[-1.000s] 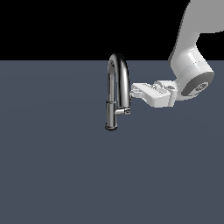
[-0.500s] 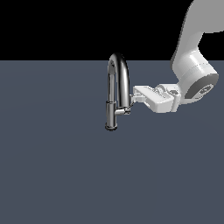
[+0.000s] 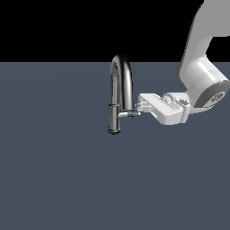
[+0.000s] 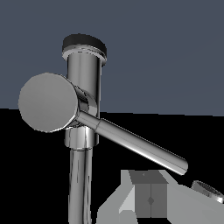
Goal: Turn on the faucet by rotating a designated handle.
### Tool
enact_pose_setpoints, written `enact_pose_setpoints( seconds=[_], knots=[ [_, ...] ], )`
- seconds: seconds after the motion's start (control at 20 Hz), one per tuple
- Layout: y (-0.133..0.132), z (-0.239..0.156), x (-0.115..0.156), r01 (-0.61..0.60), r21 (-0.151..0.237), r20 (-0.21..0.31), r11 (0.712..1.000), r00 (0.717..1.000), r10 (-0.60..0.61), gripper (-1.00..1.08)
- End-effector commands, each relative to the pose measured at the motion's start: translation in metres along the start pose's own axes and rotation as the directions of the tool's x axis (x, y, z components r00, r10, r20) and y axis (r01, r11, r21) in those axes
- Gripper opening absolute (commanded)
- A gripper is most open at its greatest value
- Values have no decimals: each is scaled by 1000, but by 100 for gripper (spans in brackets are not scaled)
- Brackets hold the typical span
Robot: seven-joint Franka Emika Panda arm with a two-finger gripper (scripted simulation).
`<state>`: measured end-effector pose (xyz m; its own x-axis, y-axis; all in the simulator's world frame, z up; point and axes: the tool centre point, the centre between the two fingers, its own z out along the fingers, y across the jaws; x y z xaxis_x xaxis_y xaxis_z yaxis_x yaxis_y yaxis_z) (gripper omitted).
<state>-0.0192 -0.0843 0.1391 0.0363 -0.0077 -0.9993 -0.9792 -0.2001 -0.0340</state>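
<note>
Handle [image 3: 128, 114] is sticking out sideways from the faucet [image 3: 119, 96] body, low on the column just above the darker base, pointing straight toward my gripper [image 3: 140, 107]. Its free tip is sitting right at my fingertips, slightly below them; touching or just short of touching, I cannot tell from the exterior view. In the wrist view the handle [image 4: 131, 140] is running as a long chrome rod from a round end cap across toward my fingers [image 4: 151, 199], ending just beside them, and the faucet [image 4: 83, 131] column is standing directly behind it.

Faucet's arched spout is rising above and just ahead of my gripper, curving back down toward me; the spout mouth is hanging close above the handle root.

I'm holding my gripper roughly level, approaching from the exterior view's right. In the wrist view the two finger pads are looking pressed together with only a thin seam between them, nothing clamped.

Faucet is standing on a flat grey surface [image 3: 67, 179].
</note>
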Motion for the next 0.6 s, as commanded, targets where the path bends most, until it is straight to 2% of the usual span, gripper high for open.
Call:
enact_pose_setpoints(
  seconds=[0.0,0.5,0.55],
  knots=[
    [3,1,12,-5,-2,2,1000,1000,5,-100],
    [20,7,74,-21,-11,15,1000,1000,21,-100],
    [20,7,74,-21,-11,15,1000,1000,21,-100]
  ],
)
